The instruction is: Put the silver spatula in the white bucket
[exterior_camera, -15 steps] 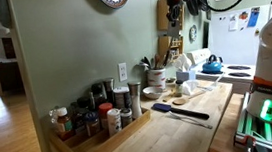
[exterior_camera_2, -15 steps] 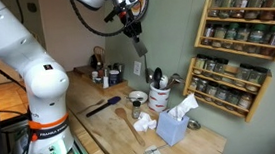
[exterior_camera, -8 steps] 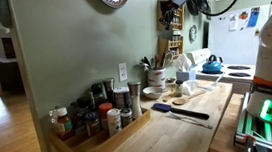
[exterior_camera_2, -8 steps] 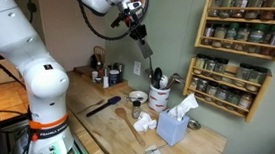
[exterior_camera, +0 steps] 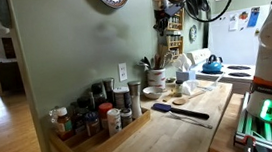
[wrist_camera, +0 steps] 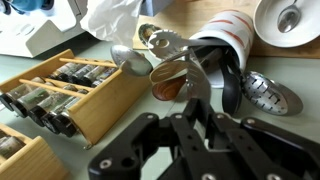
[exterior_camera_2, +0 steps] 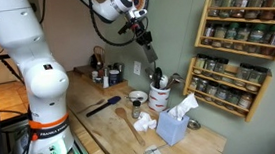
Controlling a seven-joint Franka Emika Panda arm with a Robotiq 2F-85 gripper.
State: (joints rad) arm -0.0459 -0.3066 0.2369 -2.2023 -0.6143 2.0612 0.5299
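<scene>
My gripper (exterior_camera_2: 140,31) is shut on the blade end of the silver spatula (exterior_camera_2: 150,58), which hangs handle down. The handle's end is just above the mouth of the white bucket (exterior_camera_2: 159,98), close to the utensils standing in it. In an exterior view the gripper (exterior_camera: 161,20) is high above the bucket (exterior_camera: 157,77) by the green wall. In the wrist view the gripper (wrist_camera: 203,107) holds the grey spatula (wrist_camera: 205,70) over the red-striped white bucket (wrist_camera: 232,28), which holds a spoon, a wooden spoon and a strainer.
A dark long-handled spatula (exterior_camera_2: 104,106) and a wooden spoon (exterior_camera_2: 122,112) lie on the wooden counter. A low white bowl (exterior_camera_2: 137,95) and a tissue box (exterior_camera_2: 174,126) stand near the bucket. Spice racks (exterior_camera_2: 237,26) hang on the wall. A spice tray (exterior_camera: 92,122) stands by the wall.
My gripper has moved down and towards the bucket with the spatula in it. The handle's end has come from a little higher to just over the bucket's mouth.
</scene>
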